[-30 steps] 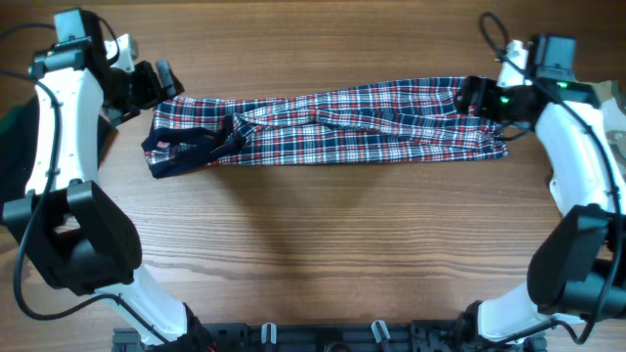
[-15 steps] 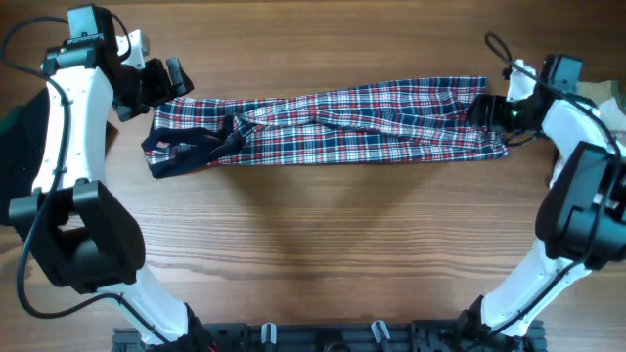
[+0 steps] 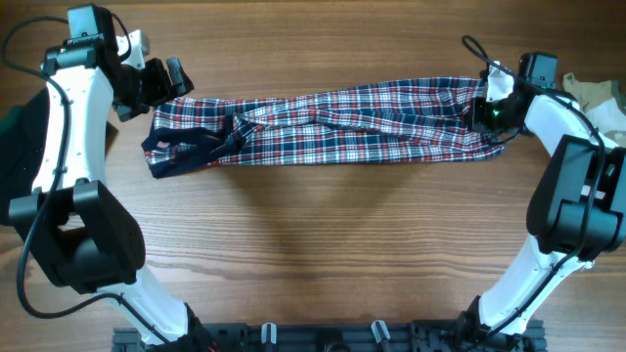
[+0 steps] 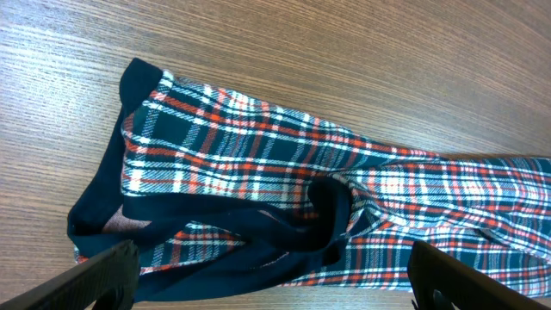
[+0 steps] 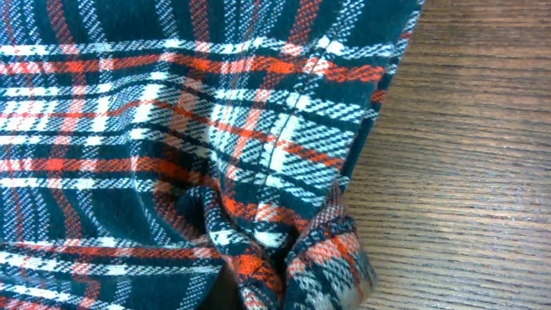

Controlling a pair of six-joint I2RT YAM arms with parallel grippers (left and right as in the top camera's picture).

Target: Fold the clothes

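Observation:
The plaid shirt (image 3: 333, 122), red, navy and white, lies as a long rumpled band across the far half of the table. Its navy-trimmed end (image 4: 232, 228) points left. My left gripper (image 3: 161, 82) hovers open at that end's far corner. In the left wrist view its two dark fingers (image 4: 102, 277) stand wide apart, with the shirt (image 4: 258, 164) beyond them and nothing between. My right gripper (image 3: 486, 110) is shut on the shirt's right end. There the fabric (image 5: 297, 258) bunches up into a pinched fold at the bottom of the right wrist view, and the fingers themselves are hidden.
A dark garment (image 3: 12, 127) lies at the table's left edge behind the left arm. A beige cloth (image 3: 599, 94) sits at the far right edge. The arms' base rail (image 3: 323, 337) runs along the near edge. Bare wood (image 3: 323, 235) spans the near half.
My right gripper has shifted left onto the shirt's right end and shut on it, bunching the fabric. The left gripper moved slightly right at first, then held still, open.

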